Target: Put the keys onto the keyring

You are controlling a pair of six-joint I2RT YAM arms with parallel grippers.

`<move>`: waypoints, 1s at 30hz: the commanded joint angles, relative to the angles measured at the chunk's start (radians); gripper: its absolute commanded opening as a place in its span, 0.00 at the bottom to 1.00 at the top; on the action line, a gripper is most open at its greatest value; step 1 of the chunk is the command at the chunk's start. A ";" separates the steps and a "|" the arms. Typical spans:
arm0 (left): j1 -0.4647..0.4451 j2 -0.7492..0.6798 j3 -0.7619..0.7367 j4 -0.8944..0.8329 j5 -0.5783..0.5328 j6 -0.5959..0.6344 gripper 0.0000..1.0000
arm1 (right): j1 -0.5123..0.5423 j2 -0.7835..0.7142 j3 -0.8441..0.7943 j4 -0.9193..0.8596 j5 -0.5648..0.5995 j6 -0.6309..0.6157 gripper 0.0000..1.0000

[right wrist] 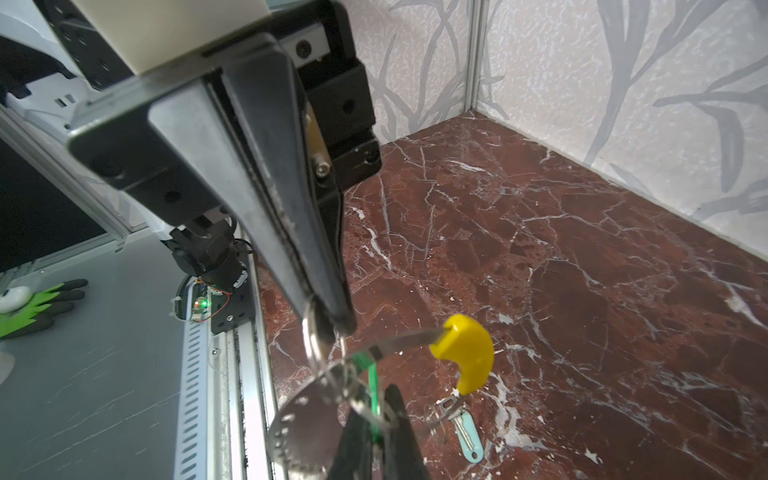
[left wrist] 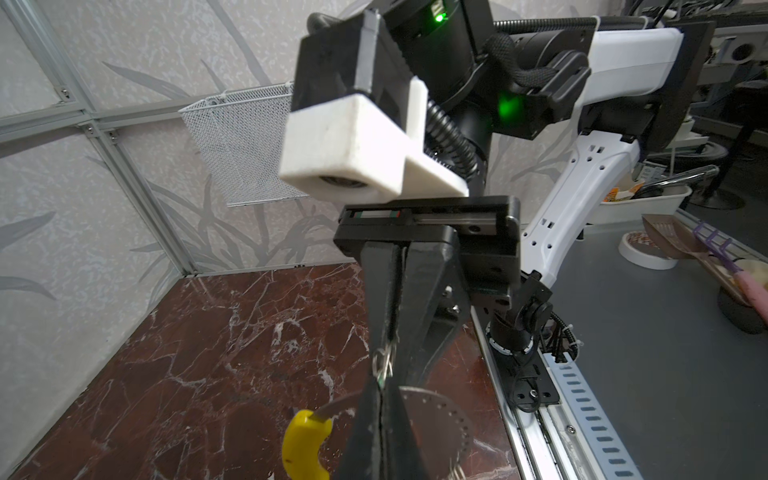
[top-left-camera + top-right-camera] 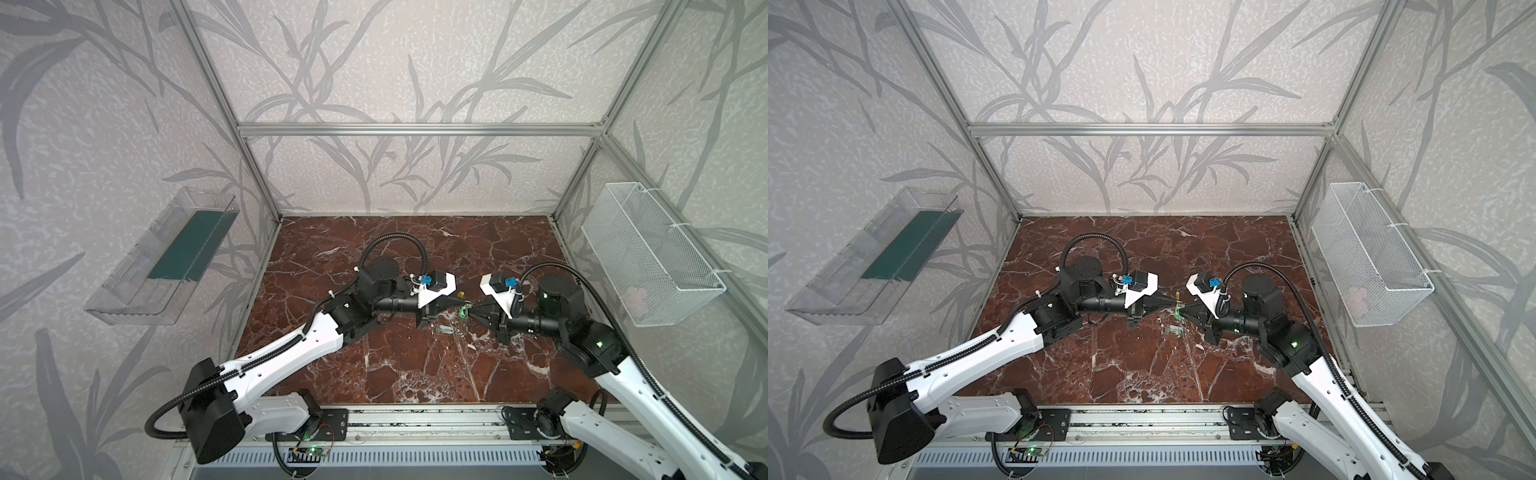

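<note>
The left end effector (image 3: 456,302) is clenched on the keyring (image 2: 305,440), held above the desk (image 3: 374,374). The right end effector (image 3: 471,309) meets it tip to tip, apparently pinching a green-tagged key (image 1: 373,374) at the hoop. A second key (image 1: 465,432) lies on the desk beneath.

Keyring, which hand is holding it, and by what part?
The left hand pinches the keyring by its silver metal ring, not the yellow piece.
</note>
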 commanded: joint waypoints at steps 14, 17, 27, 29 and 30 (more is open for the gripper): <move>0.015 0.062 -0.073 0.375 0.104 -0.215 0.00 | -0.005 0.061 -0.007 0.023 -0.127 0.058 0.00; 0.016 0.062 -0.088 0.412 0.074 -0.230 0.00 | -0.004 0.024 -0.024 0.038 -0.070 0.046 0.27; 0.019 0.060 -0.074 0.419 0.031 -0.229 0.00 | -0.006 -0.178 -0.178 0.206 0.120 0.091 0.40; 0.019 0.061 -0.068 0.419 0.029 -0.230 0.00 | -0.004 -0.182 -0.186 0.231 0.129 0.106 0.41; 0.020 0.063 -0.064 0.418 0.028 -0.230 0.00 | -0.004 -0.179 -0.187 0.244 0.128 0.113 0.41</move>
